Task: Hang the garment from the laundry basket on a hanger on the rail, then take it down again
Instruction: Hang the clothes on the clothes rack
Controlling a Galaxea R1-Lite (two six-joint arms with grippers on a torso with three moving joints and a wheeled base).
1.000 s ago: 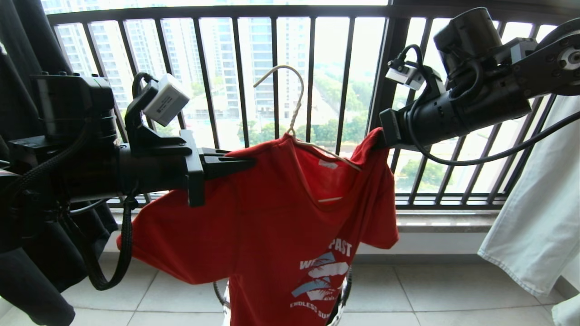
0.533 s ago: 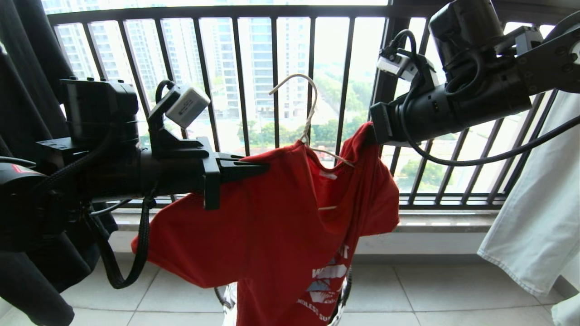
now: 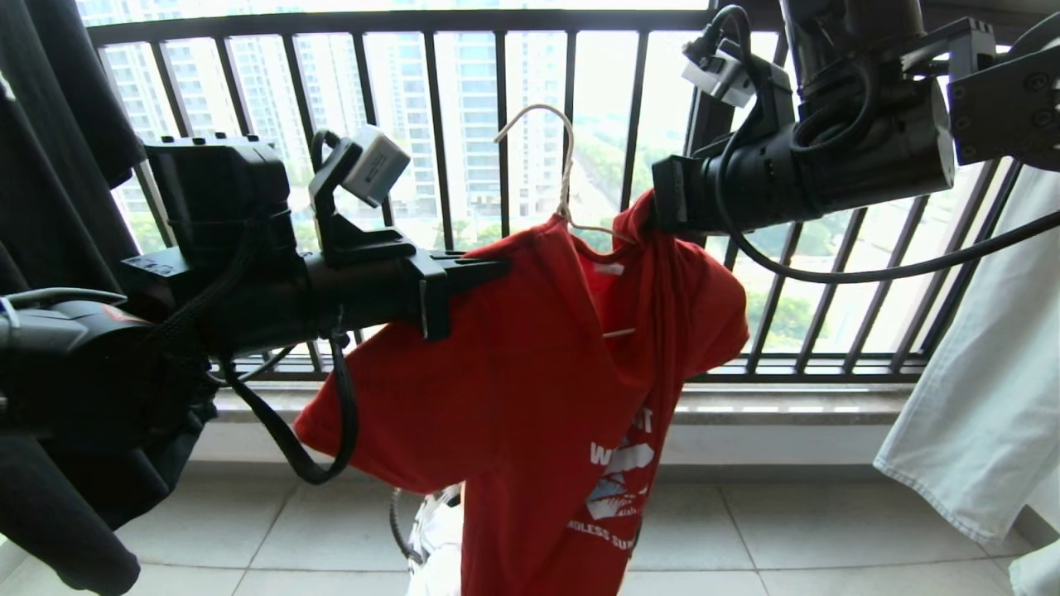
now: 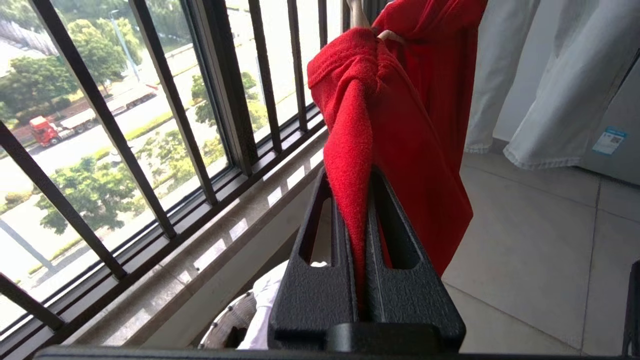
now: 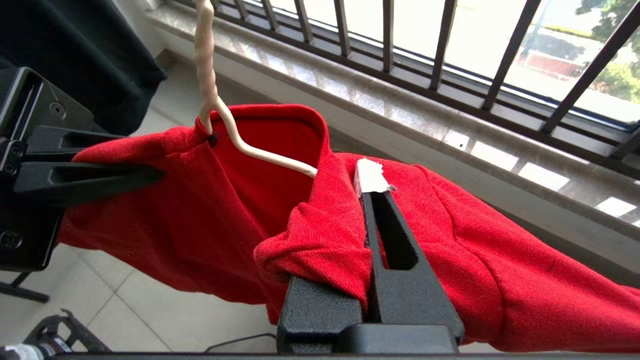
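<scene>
"ENDLESS SU" on red garment [image 3: 530,397]

The garment [image 3: 538,397], a red short-sleeved T-shirt with white lettering and a blue-white chest graphic, hangs in the air in front of the black balcony railing, bunched narrow with its shoulders drawn close together. The hanger [image 3: 563,178], thin and off-white, sits inside the neck opening with its curved hook standing up free above the collar. The laundry basket [image 3: 418,530] shows only partly on the tiled floor below, behind the shirt's hem.
</scene>
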